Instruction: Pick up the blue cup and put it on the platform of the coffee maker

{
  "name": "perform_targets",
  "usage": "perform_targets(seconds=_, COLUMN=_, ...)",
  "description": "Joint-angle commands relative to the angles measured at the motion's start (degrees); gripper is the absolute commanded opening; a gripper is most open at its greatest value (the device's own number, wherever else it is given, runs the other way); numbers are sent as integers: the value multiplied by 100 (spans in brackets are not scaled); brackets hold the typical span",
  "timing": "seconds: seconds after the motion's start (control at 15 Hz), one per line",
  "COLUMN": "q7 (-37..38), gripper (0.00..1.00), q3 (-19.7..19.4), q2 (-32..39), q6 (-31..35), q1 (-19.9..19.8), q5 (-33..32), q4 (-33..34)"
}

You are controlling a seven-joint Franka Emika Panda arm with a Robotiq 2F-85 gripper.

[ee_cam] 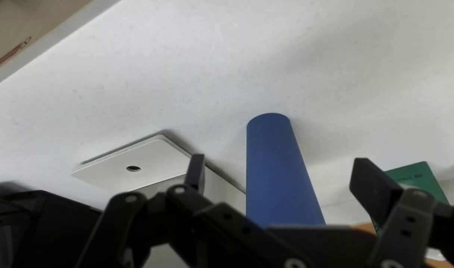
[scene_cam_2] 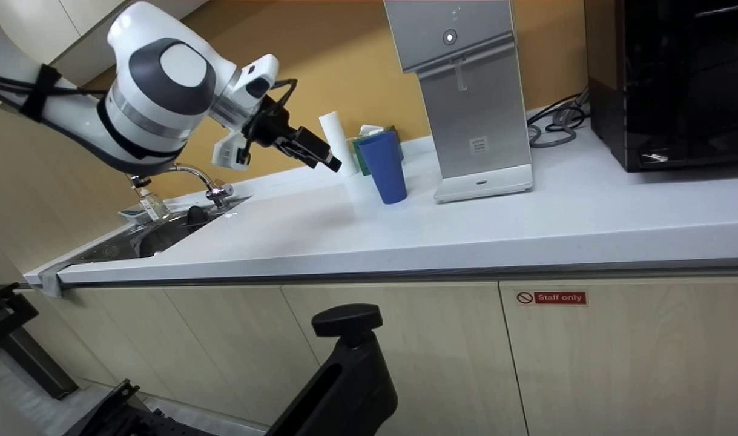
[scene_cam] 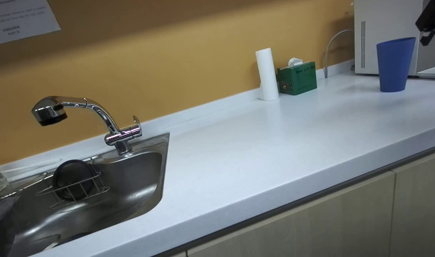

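Note:
The blue cup (scene_cam: 395,67) stands upright on the white counter in both exterior views, and its wide rim faces up (scene_cam_2: 384,166). It stands beside the silver coffee maker (scene_cam_2: 474,115), which has a low white platform (scene_cam_2: 485,183) at its foot. The platform also shows in the wrist view (ee_cam: 152,163). My gripper (scene_cam_2: 326,160) is open and empty, held above the counter near the cup's height and apart from it. In the wrist view the cup (ee_cam: 277,171) shows upside down between the open fingers (ee_cam: 281,176), which do not touch it. Its rim is hidden there.
A green tissue box (scene_cam: 298,79) and a white paper roll (scene_cam: 267,75) stand behind the cup by the wall. A sink (scene_cam: 131,178) with a faucet (scene_cam: 110,123) lies at the far end. A black appliance (scene_cam_2: 677,85) stands past the coffee maker, with cables (scene_cam_2: 559,121) between them.

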Motion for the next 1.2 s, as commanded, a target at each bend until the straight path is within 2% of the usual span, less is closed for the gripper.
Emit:
perform_targets(seconds=0.0, q7=925, gripper=100, q3=894, q2=238, q6=276, q1=-1184, q5=-982, q4=519)
perform_targets(seconds=0.13, q7=1020, gripper=100, q3=1282, q2=237, q6=286, q1=-1635, q5=-1454, q4=665)
perform_targets(seconds=0.2, q7=636, gripper=100, q3=930, q2=188, q6=265, q1=-1247, q5=-1031, q4=442)
perform_targets(seconds=0.33, q7=720, gripper=100, q3=1170, q2=200, q6=274, q1=-1523, q5=-1224, q4=547)
perform_targets(seconds=0.53, q7=731, gripper=100, q3=1223, q2=201, q6=274, q1=-1560, q5=-1265, q4=557)
perform_targets(seconds=1.13, q7=600, gripper=100, q3=1742, q2=766, q6=-106, q1=-2011, q5=-2286, q4=1109)
